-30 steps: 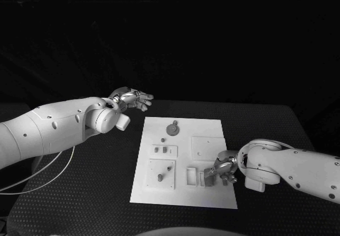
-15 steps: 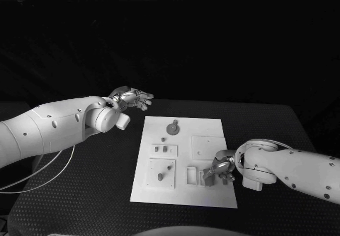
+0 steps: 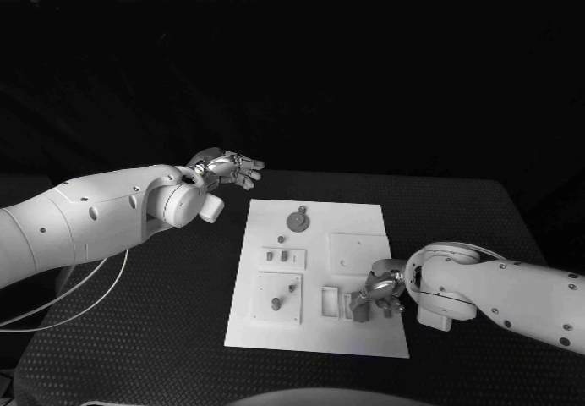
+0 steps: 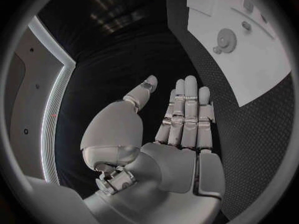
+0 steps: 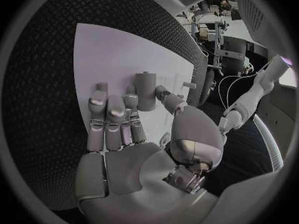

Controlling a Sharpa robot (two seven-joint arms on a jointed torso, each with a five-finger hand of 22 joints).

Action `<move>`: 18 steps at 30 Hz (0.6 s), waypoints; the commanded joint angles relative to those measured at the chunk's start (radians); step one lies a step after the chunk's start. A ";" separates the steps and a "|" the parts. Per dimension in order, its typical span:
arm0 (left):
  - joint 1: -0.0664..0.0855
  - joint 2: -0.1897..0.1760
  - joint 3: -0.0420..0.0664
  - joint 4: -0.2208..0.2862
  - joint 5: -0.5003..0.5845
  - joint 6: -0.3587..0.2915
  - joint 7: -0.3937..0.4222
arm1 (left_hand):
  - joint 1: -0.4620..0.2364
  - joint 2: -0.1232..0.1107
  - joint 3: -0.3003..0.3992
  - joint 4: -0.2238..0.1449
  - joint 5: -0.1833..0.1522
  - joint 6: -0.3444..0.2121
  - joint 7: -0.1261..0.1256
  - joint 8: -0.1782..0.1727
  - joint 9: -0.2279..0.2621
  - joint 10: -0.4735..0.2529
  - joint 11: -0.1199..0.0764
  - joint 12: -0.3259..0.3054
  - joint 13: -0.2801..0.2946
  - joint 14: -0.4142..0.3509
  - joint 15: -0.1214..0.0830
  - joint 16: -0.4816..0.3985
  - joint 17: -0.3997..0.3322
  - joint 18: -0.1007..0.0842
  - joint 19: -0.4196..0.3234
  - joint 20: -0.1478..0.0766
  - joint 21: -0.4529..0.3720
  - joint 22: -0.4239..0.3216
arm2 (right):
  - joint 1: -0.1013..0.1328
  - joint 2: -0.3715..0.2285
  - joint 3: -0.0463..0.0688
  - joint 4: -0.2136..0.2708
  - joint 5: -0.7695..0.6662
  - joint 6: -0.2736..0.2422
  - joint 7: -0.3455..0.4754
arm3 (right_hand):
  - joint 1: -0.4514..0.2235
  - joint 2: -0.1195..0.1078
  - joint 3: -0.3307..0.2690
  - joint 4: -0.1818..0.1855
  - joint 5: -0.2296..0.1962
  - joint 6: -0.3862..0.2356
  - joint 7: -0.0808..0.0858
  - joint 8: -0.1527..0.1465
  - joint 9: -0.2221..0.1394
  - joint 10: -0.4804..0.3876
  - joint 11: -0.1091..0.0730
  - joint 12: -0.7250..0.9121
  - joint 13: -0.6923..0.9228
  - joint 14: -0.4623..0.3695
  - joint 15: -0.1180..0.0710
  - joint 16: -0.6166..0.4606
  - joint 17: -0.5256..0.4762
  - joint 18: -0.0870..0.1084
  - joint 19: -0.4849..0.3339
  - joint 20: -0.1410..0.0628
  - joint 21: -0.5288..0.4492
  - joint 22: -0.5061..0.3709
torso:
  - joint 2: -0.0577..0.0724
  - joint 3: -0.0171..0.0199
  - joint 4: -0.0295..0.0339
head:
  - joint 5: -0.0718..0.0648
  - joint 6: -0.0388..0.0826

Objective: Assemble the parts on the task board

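The white task board (image 3: 366,334) lies in the middle of the table. On it are a round gear-like part (image 3: 297,222), small parts (image 3: 283,255) and a raised plate with pegs (image 3: 278,298). My right hand (image 3: 379,293) hovers low over the board's near right area, fingers curled. In the right wrist view a grey cylindrical part (image 5: 146,90) stands upright between the fingertips (image 5: 130,102) and the thumb; I cannot tell whether they touch it. My left hand (image 3: 228,169) hangs open past the board's far left corner, holding nothing (image 4: 184,119).
A square recessed plate (image 3: 358,251) and an oblong frame (image 3: 330,302) sit on the board beside my right hand. Black textured table (image 3: 171,288) surrounds the board. A white cable (image 3: 73,300) loops under my left arm.
My right hand has stayed nearly in place by the grey part. My left hand has stayed still.
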 commanded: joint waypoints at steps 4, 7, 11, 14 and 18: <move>0.002 0.001 0.001 0.002 0.005 0.011 0.006 | -0.012 -0.003 0.000 0.007 0.002 -0.003 -0.002 0.006 0.000 -0.009 -0.001 0.005 0.001 0.006 0.005 -0.007 0.002 0.006 0.006 -0.007 -0.004 0.001 | -0.005 -0.017 -0.017 0.015 0.044 0.018 -0.028 | 0.001 0.030 0.023 -0.011 0.006 0.016 -0.003 -0.023 -0.005 0.007 -0.004 0.002 -0.005 0.007 -0.003 0.007 -0.005 0.064 0.003 0.007 0.007 0.005 | 0.000 0.0002 -0.0010 | 0.000 0.001; 0.002 0.001 0.001 0.002 0.005 0.012 0.004 | -0.012 -0.003 0.000 0.008 0.002 -0.004 -0.002 0.006 0.000 -0.010 -0.001 0.005 0.001 0.006 0.005 -0.007 0.002 0.006 0.006 -0.007 -0.004 0.002 | 0.009 -0.027 -0.017 0.024 0.048 0.017 -0.028 | -0.005 0.031 0.025 -0.011 0.006 0.019 -0.003 -0.024 -0.006 0.008 -0.004 0.002 -0.006 0.007 -0.003 0.007 -0.006 0.064 0.003 0.008 0.008 0.005 | 0.000 0.0006 -0.0016 | 0.000 0.002; 0.002 0.002 0.001 0.000 0.005 0.012 0.004 | -0.013 -0.003 0.000 0.009 0.002 -0.004 -0.002 0.006 -0.001 -0.010 -0.001 0.005 0.001 0.006 0.005 -0.008 0.003 0.006 0.006 -0.007 -0.004 0.002 | 0.038 -0.038 -0.017 0.040 0.084 0.026 -0.033 | -0.013 0.032 0.027 -0.012 0.006 0.024 -0.004 -0.024 -0.006 0.009 -0.005 0.002 -0.008 0.007 -0.004 0.008 -0.008 0.064 0.003 0.009 0.009 0.004 | 0.000 0.0006 -0.0017 | -0.001 0.002; 0.002 0.003 0.001 0.000 0.005 0.012 0.004 | -0.013 -0.003 0.000 0.009 0.002 -0.004 -0.002 0.006 -0.001 -0.010 -0.001 0.005 0.001 0.006 0.005 -0.008 0.003 0.006 0.006 -0.007 -0.004 0.002 | 0.054 -0.044 -0.017 0.048 0.131 0.041 -0.039 | -0.018 0.031 0.028 -0.012 0.006 0.025 -0.004 -0.025 -0.007 0.009 -0.005 0.002 -0.009 0.007 -0.004 0.008 -0.009 0.064 0.003 0.009 0.009 0.003 | 0.000 0.0010 -0.0019 | -0.002 0.002; 0.002 0.006 0.001 0.000 0.005 0.013 0.003 | -0.013 -0.003 0.000 0.009 0.002 -0.004 -0.002 0.006 -0.001 -0.011 -0.001 0.005 0.000 0.006 0.005 -0.008 0.003 0.006 0.006 -0.007 -0.004 0.002 | 0.071 -0.044 -0.017 0.055 0.172 0.042 -0.041 | -0.021 0.029 0.029 -0.016 0.006 0.024 -0.004 -0.028 -0.008 0.008 -0.005 0.001 -0.010 0.006 -0.004 0.008 -0.010 0.064 0.003 0.009 0.010 0.003 | 0.000 0.0000 -0.0023 | -0.005 0.004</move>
